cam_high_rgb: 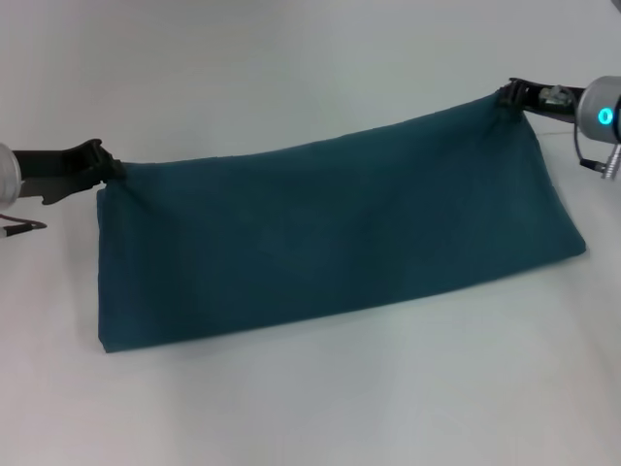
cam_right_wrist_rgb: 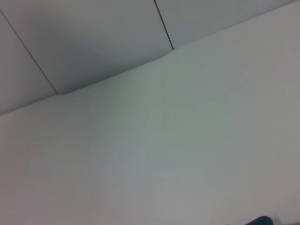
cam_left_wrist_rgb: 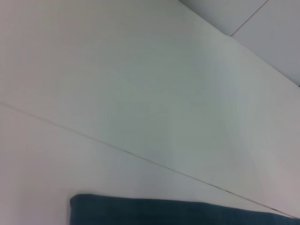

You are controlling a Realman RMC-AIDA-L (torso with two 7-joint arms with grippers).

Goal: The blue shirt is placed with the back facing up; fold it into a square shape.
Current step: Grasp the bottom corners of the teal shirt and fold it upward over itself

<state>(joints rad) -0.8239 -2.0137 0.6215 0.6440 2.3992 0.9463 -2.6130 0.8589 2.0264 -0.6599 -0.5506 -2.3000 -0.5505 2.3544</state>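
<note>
Teal-blue shirt (cam_high_rgb: 320,233) lies folded into a long band across the white table (cam_high_rgb: 310,408). My left gripper (cam_high_rgb: 114,170) pinches its far-left corner; my right gripper (cam_high_rgb: 502,97) pinches its far-right corner, raised.

Matt cloth on a smooth white bench

The dark teal-blue soft cotton shirt (cam_high_rgb: 330,238) looks matt and finely woven, with faint creases. The white bench (cam_high_rgb: 310,408) is smooth with a dull sheen. The left gripper (cam_high_rgb: 105,167) is matt black plastic; the right gripper (cam_high_rgb: 506,94) is black, behind it a glossy silver metal housing.
</note>
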